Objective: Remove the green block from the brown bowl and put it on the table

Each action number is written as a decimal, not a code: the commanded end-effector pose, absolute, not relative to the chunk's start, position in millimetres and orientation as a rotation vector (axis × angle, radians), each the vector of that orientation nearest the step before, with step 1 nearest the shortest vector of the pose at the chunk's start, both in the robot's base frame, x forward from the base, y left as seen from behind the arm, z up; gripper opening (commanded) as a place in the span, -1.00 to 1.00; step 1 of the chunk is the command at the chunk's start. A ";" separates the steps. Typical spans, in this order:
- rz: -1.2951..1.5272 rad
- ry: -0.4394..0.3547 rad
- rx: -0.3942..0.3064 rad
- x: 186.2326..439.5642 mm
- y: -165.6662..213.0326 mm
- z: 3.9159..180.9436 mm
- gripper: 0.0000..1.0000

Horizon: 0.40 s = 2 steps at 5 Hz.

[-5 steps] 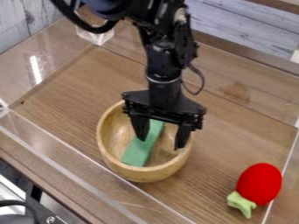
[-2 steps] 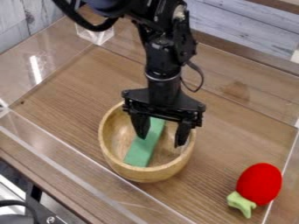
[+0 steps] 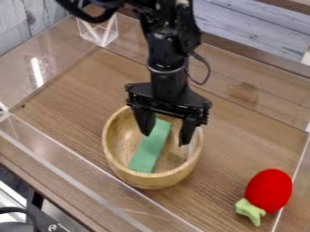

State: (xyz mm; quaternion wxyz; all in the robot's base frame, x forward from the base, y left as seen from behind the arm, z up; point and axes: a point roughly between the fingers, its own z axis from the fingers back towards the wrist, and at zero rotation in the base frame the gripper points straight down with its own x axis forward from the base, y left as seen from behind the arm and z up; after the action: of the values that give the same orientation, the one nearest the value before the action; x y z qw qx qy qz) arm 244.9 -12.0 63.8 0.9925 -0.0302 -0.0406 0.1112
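Observation:
The brown bowl (image 3: 125,166) sits on the table (image 3: 242,136) near the front, and the green block (image 3: 150,149) lies slanted inside it, leaning from the bowl's floor up toward the far rim. My gripper (image 3: 166,131) points straight down over the bowl and is open. Its two black fingers (image 3: 144,123) straddle the upper end of the block, with their tips inside the bowl at about rim level. I cannot tell whether either finger touches the block.
A red strawberry-like toy (image 3: 266,190) with green leaves lies at the front right. Clear acrylic walls (image 3: 49,63) run around the table's edges. A small clear stand (image 3: 97,34) sits at the back left.
The gripper has shifted slightly left and up over the bowl, staying open. The green block lies as before.

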 end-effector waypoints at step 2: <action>0.162 -0.120 -0.067 245.1 -7.6 67.5 -1.00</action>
State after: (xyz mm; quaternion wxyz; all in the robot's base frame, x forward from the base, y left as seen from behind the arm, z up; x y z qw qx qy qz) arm 239.6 -7.1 60.6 0.9950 -0.0318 -0.0451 0.0838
